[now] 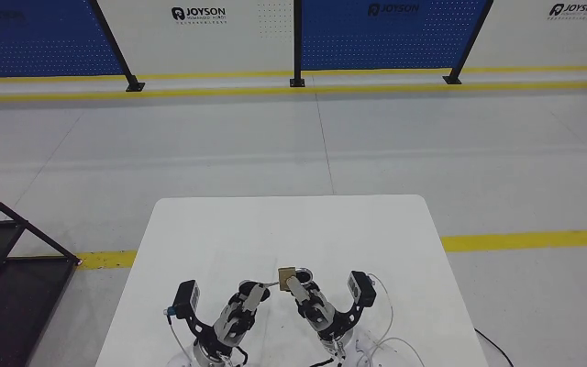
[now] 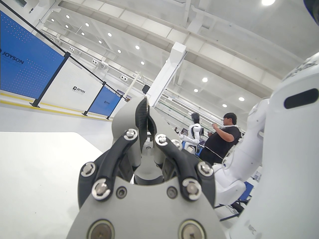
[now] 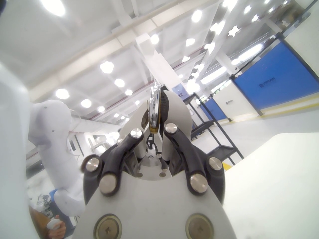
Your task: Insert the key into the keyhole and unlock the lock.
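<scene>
White tabletop (image 1: 385,229), near its front edge: left tool (image 1: 261,290), pressed together, pinches a thin key (image 1: 272,283) pointing at the brass lock (image 1: 287,274), gripped in the right tool (image 1: 296,281); grey floor (image 1: 413,147), yellow lines (image 1: 514,241) and blue panels (image 1: 55,37) behind

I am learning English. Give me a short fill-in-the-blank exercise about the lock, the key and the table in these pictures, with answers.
1. The brass lock is gripped by the robot's ____.
2. The table under both arms is ____ in colour.
3. The left hand points its thin key toward the ____.
Missing words: right hand; white; lock.
</scene>
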Controlling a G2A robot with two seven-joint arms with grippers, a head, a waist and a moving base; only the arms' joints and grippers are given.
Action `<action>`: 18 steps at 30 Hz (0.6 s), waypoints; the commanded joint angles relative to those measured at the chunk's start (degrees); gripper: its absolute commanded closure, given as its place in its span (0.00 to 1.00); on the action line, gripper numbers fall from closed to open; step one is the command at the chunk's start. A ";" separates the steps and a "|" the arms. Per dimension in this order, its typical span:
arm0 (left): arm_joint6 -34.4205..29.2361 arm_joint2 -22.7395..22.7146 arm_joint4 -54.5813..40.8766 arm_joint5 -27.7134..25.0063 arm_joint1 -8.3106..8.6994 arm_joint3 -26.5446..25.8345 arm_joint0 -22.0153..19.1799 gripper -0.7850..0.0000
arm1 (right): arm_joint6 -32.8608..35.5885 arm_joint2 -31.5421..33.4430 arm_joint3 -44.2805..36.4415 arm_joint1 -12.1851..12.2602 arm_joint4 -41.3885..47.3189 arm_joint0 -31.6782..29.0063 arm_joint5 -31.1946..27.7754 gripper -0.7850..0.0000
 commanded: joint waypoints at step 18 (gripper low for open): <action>-0.91 -0.36 -0.79 0.05 -0.10 0.26 -0.23 1.00 | 2.53 0.24 0.35 -0.79 -0.07 -0.37 -0.09 1.00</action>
